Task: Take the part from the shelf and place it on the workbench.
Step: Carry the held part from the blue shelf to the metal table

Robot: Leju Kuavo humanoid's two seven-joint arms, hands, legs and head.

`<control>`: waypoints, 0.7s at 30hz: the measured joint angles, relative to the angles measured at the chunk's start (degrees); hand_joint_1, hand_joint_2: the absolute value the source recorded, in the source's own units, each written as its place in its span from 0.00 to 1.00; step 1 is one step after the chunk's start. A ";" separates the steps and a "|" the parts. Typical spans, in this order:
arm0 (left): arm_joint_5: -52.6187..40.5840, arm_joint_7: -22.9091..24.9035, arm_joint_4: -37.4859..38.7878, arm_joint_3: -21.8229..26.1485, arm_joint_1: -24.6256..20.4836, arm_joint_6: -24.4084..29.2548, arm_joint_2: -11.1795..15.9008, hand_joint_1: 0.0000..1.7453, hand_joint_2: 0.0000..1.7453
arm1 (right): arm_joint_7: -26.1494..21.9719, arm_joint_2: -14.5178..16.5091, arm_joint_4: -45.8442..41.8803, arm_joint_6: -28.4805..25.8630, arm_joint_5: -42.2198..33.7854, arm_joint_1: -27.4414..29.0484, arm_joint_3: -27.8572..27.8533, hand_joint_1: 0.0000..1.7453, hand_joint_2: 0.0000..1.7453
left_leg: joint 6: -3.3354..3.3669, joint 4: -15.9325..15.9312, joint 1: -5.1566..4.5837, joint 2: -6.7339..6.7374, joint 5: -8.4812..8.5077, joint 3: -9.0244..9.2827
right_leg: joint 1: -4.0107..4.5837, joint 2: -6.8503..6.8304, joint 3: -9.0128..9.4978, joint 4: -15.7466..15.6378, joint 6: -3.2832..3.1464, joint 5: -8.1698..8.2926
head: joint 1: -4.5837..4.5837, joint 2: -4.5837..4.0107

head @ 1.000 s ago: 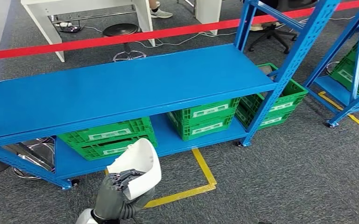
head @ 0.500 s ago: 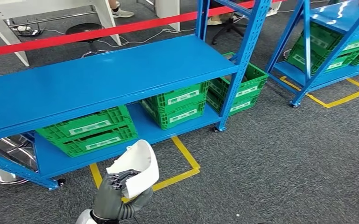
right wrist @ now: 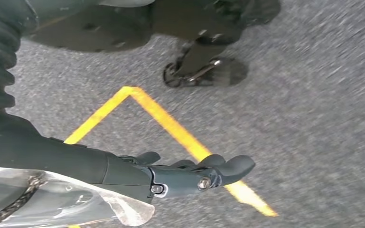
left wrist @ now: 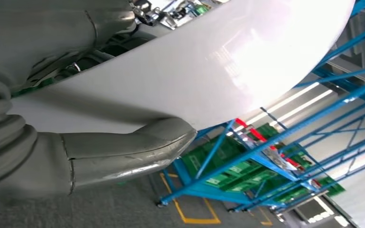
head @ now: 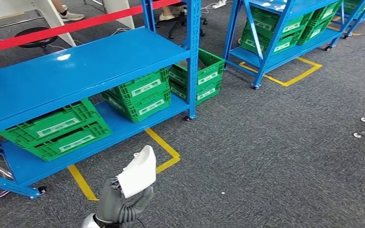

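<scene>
Head view: left hand (head: 116,204) grips the white curved part (head: 139,172) low in front of the body, off the blue shelf (head: 71,71), probably carry posture en route to a workbench. Left wrist view: thumb (left wrist: 133,147) clamps the part's underside, likely for stability. Right wrist view: right hand (right wrist: 190,173) hangs empty over carpet, fingers extended.

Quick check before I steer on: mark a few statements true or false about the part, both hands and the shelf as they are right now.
1. The left hand holds the white part. True.
2. The part lies on the blue shelf. False: it is in the hand, above the carpet.
3. Green crates sit on the shelf's lower level. True.
4. The right hand holds a crate. False: it holds nothing, over the yellow floor line.
</scene>
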 joint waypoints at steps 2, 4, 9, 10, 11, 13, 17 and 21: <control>1.42 -0.01 0.01 -0.64 -0.09 -0.01 0.51 1.00 1.00 | -0.05 0.00 0.00 -0.02 -0.13 0.36 -0.16 0.00 1.00 | -0.76 3.22 0.39 -3.29 -3.29 -0.92 | 0.00 0.94 -0.67 -0.03 -0.96 0.80 | -0.08 -0.01; 2.00 -0.02 0.05 -1.02 -0.12 -0.01 0.95 1.00 1.00 | -0.15 0.00 0.00 -0.02 -0.20 0.39 -0.36 0.00 1.00 | -1.03 9.96 0.48 -5.89 -7.93 -2.78 | 0.23 2.16 -1.57 0.04 -1.53 1.60 | -0.13 -0.01; 2.05 -0.10 0.11 -1.87 -0.57 -0.01 1.63 1.00 1.00 | -0.44 0.04 0.01 -0.02 -0.31 0.51 -0.57 0.00 1.00 | 0.21 7.55 0.35 -8.05 -4.71 0.93 | 0.77 6.04 -3.07 0.80 -1.68 2.95 | -0.11 -0.01; 1.99 -0.13 0.11 -2.00 -0.61 -0.01 1.73 1.00 1.00 | -0.51 0.10 0.03 -0.03 -0.33 0.46 -0.61 0.00 1.00 | 0.69 4.27 0.35 -9.26 -3.29 2.71 | 0.80 6.80 -3.42 0.99 -1.54 3.09 | -0.03 -0.01; 1.89 -0.14 0.11 -2.11 -0.64 0.01 1.84 1.00 1.00 | -0.56 0.17 0.04 -0.06 -0.36 0.39 -0.65 0.00 1.00 | 1.05 1.81 0.33 -10.38 -2.45 3.95 | 0.71 7.50 -3.75 1.13 -1.28 3.28 | -0.01 -0.01; 1.65 -0.15 0.13 -2.26 -0.71 0.03 2.01 1.00 1.00 | -0.60 0.27 0.05 -0.12 -0.38 0.29 -0.74 0.00 1.00 | 1.32 0.20 0.20 -10.99 -2.30 4.53 | 0.39 8.78 -4.42 1.20 -0.54 3.81 | -0.04 -0.01; 1.34 -0.16 0.19 -2.66 -1.00 0.02 2.06 1.00 1.00 | -0.57 0.26 0.06 -0.23 -0.39 0.47 -0.86 0.00 1.00 | 1.77 -3.19 0.59 -8.15 -2.19 5.37 | 0.44 6.62 -7.22 4.14 0.52 2.09 | 0.21 -0.01; 1.35 -0.10 0.38 -2.73 -1.00 0.00 2.10 1.00 1.00 | -0.54 0.26 0.06 -0.28 -0.44 0.38 -0.92 0.00 1.00 | 2.02 -3.43 0.60 -5.12 -1.94 4.91 | 0.14 3.74 -13.51 16.55 1.63 -2.63 | 0.46 -0.01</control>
